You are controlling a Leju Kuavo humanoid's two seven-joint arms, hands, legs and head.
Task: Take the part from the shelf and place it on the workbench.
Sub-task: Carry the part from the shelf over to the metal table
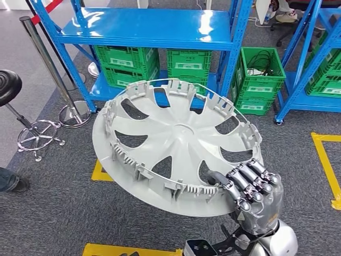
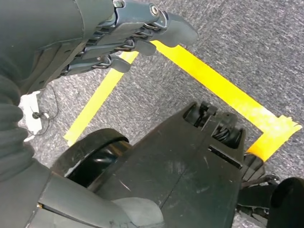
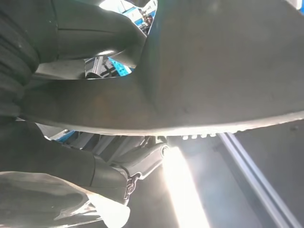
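The part is a large grey plastic wheel cover (image 1: 177, 141), held almost flat in the air in front of the blue shelf (image 1: 148, 26), inner ribbed side up. My right hand (image 1: 251, 194) grips its near right rim, fingers curled over the top edge. In the right wrist view the cover's smooth underside (image 3: 215, 71) lies against that hand (image 3: 107, 168). My left hand (image 2: 118, 35) hangs over the grey carpet with its fingers loosely extended and holds nothing.
Green crates (image 1: 189, 66) sit under the shelf, and another green crate (image 1: 257, 80) stands on the floor to the right. A black stool (image 1: 16, 101) and a stanchion base (image 1: 74, 113) stand at the left. Yellow floor tape (image 1: 325, 160) marks the carpet. A person's shoe (image 1: 10, 181) is at the left edge.
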